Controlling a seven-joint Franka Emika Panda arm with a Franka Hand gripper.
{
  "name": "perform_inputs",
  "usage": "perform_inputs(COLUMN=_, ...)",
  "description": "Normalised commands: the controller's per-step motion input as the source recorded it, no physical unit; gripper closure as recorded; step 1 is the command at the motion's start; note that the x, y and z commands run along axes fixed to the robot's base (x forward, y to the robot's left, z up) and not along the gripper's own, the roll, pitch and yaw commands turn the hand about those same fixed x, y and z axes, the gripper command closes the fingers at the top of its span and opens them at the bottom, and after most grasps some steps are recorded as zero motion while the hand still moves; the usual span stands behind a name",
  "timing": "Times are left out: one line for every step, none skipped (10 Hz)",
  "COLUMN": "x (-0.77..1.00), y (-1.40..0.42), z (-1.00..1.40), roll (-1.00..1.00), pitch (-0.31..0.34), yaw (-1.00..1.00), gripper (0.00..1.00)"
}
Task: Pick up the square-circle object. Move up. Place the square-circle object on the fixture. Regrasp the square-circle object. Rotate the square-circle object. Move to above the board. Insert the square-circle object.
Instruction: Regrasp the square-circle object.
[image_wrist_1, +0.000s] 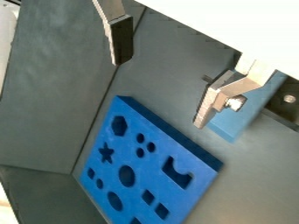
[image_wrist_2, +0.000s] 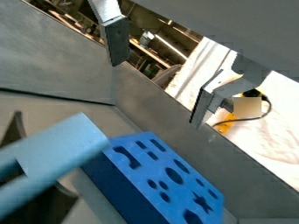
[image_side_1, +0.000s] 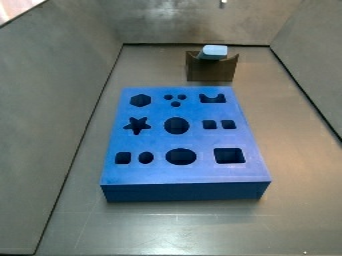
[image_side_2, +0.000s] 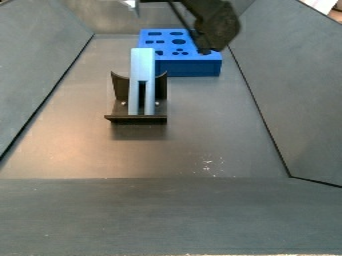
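Observation:
The square-circle object, a light grey-blue peg, leans at a slant in the notch of the dark fixture. From above, a side view shows its pale top on the fixture, behind the blue board. My gripper is open with nothing between its fingers, held high above the floor between board and peg. In a wrist view the peg looms large beside the board, with the gripper apart from it. The gripper's dark body hangs over the board.
Grey walls enclose the dark floor on all sides. The board lies in the middle of the floor, the fixture close to one wall. Beyond the wall there is clutter and white cloth.

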Motion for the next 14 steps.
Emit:
perform_inputs(x=-1.00, y=-0.01, z=0.01, roll=0.08, pitch=-0.120, yaw=0.02, gripper=0.00)
perform_inputs(x=-0.86, y=-0.01, z=0.01, roll=0.09, pitch=-0.121, yaw=0.03, gripper=0.00)
perform_inputs(x=-0.73, y=-0.01, z=0.01, roll=0.10, pitch=-0.119, yaw=0.04, gripper=0.00)
perform_inputs(x=-0.55, y=-0.01, z=0.01, roll=0.10, pitch=-0.107, yaw=0.05, gripper=0.00)
perform_inputs(x=-0.29, y=-0.35, z=-1.00, roll=1.00, pitch=-0.020, yaw=-0.91, gripper=0.00)
perform_inputs(x=-0.19, y=-0.37, z=-1.00, roll=1.00, pitch=-0.023, yaw=-0.91, gripper=0.00)
perform_inputs(x=-0.04, y=-0.34, z=-1.00, roll=1.00, pitch=-0.050, yaw=-0.91, gripper=0.00)
perform_inputs(x=-0.02, y=-0.22, z=-0.84, roll=1.00, pitch=-0.071, yaw=-0.92, gripper=0.00)
perform_inputs(x=0.00, y=-0.11, z=-0.58, roll=1.00, pitch=-0.098, yaw=-0.93, gripper=0.00)
perform_inputs(x=0.00, y=-0.08, z=-0.39, roll=1.00, pitch=-0.118, yaw=-0.94, gripper=0.00)
perform_inputs(x=0.00, y=-0.05, z=-0.20, roll=1.00, pitch=-0.136, yaw=-0.94, gripper=0.00)
perform_inputs(x=-0.01, y=-0.03, z=-0.06, roll=1.00, pitch=-0.153, yaw=-0.94, gripper=0.00)
perform_inputs(x=-0.03, y=-0.03, z=-0.03, roll=1.00, pitch=-0.175, yaw=-0.94, gripper=0.00)
perform_inputs(x=-0.04, y=-0.03, z=-0.02, roll=1.00, pitch=-0.190, yaw=-0.94, gripper=0.00)
